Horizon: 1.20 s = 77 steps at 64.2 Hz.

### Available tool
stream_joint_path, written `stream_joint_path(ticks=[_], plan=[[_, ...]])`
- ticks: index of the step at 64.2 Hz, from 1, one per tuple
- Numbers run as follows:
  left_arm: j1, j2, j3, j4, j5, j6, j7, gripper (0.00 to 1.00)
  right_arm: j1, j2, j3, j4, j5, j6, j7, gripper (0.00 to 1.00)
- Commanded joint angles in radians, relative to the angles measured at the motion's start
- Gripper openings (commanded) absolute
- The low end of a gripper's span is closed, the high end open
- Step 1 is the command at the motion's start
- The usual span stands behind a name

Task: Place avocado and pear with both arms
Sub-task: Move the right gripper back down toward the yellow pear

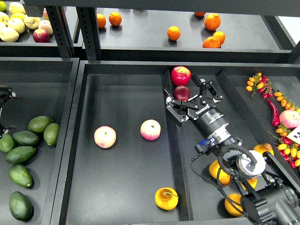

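The pear (166, 198), golden-yellow with a brown stem, lies at the front of the middle tray (126, 93). Several avocados lie in the left bin. The darkest avocado (20, 206) is at the front, with another dark one (20, 175) just behind it. My right gripper (190, 98) is open and empty over the divider between the middle and right trays, right beside a dark red apple (182, 93). My left gripper (3, 93) shows only as a dark sliver at the left edge, well behind the avocados. Its fingers cannot be told apart.
Two pink-and-yellow fruits (105, 136) (150, 130) lie mid-tray. A red apple (180, 75) sits behind my right gripper. Golden-yellow pears lie under my right arm. Chillies and small tomatoes (274, 101) lie at the far right. The back shelf holds oranges (174, 33) and apples (18, 22).
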Motion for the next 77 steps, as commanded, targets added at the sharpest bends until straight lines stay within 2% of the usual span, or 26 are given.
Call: stream_joint_path(ticks=[1, 8, 9, 16, 20, 31, 52, 65, 77], plan=[[0.015, -0.002, -0.013, 0.055, -0.104, 0.000, 0.000, 0.99, 0.001, -0.043, -0.045, -0.012, -0.003, 0.000, -0.002, 1.00], [0.049, -0.008, -0.015, 0.088, -0.259, 0.000, 0.000, 0.99, 0.007, -0.119, -0.085, -0.012, -0.003, 0.000, -0.038, 1.00], [0.063, -0.022, -0.017, 0.102, -0.350, 0.000, 0.000, 0.99, 0.007, -0.140, -0.086, -0.012, -0.004, 0.000, -0.068, 1.00], [0.078, -0.039, -0.017, 0.108, -0.506, 0.000, 0.000, 0.99, 0.008, -0.165, -0.088, -0.008, -0.003, 0.000, -0.153, 1.00], [0.084, -0.051, -0.024, 0.108, -0.584, 0.000, 0.000, 0.99, 0.010, -0.198, -0.095, -0.005, -0.003, 0.000, -0.227, 1.00], [0.129, -0.098, -0.099, 0.104, -0.647, 0.000, 0.000, 0.99, 0.065, -0.293, -0.187, -0.002, -0.003, 0.000, -0.227, 1.00], [0.348, -0.298, -0.380, 0.084, -0.646, 0.000, 0.000, 0.99, 0.263, -0.477, -0.489, 0.002, -0.003, 0.000, -0.227, 1.00], [0.436, -0.407, -0.484, 0.082, -0.642, 0.000, 0.000, 0.99, 0.393, -0.524, -0.700, 0.001, -0.026, 0.000, -0.227, 1.00], [0.480, -0.496, -0.558, 0.081, -0.642, 0.000, 0.000, 0.99, 0.441, -0.534, -0.790, -0.001, -0.072, 0.000, -0.227, 1.00]])
